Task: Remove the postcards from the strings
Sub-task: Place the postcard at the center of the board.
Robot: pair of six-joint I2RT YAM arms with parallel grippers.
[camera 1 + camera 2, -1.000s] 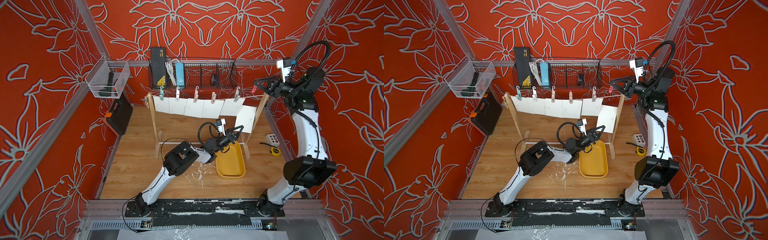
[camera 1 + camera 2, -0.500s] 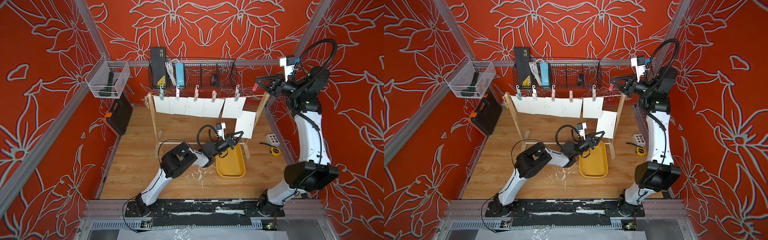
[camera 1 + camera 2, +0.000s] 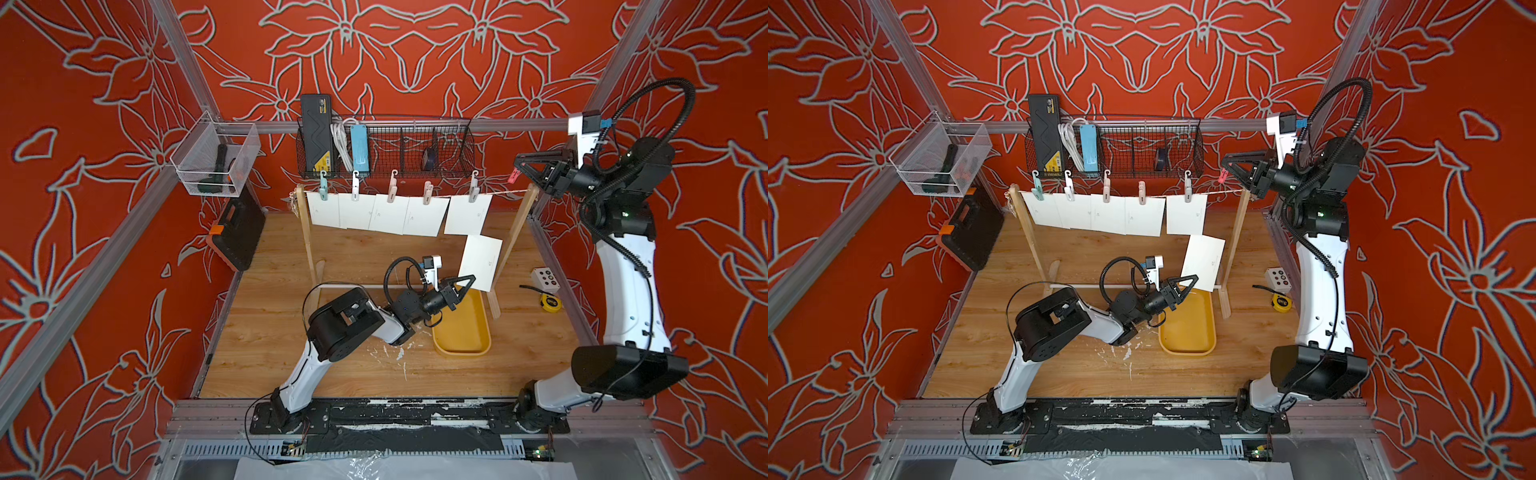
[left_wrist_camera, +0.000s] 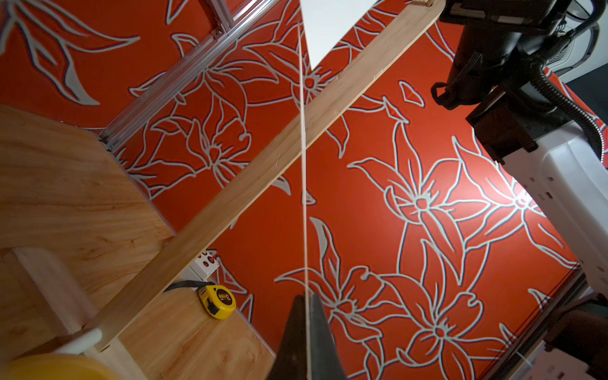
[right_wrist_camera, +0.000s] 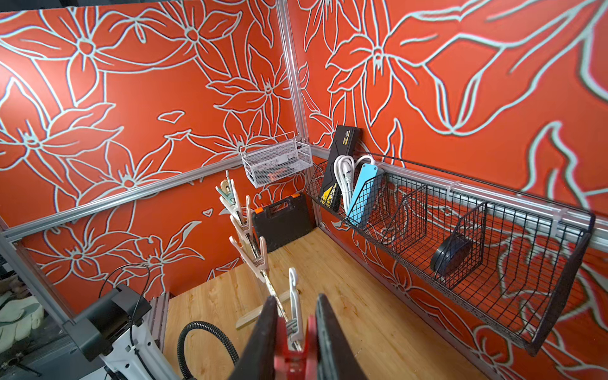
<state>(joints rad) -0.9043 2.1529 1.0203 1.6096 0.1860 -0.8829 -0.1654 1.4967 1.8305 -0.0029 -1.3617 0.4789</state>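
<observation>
Wooden table (image 3: 270, 340): it carries a two-post rack (image 3: 306, 237), with a yellow tray (image 3: 461, 332) at the foot of the right post.

Postcards (image 3: 386, 214): five hang in a row from the string (image 3: 503, 193), each under a pastel peg (image 3: 391, 192), and the neighbours overlap. The sixth postcard (image 3: 482, 259) is off the string. It hangs tilted just beside the right post and above the far end of the tray.

Left gripper (image 3: 468, 280): its fingers are pressed together on the lower corner of the sixth postcard. In the left wrist view the card (image 4: 304, 197) runs edge-on out of the closed tips.

Right gripper (image 3: 517, 165): it is raised at the top of the right post. Its fingers are pinched on a red peg (image 5: 289, 357) at that end of the string, with no card beneath it.
</observation>
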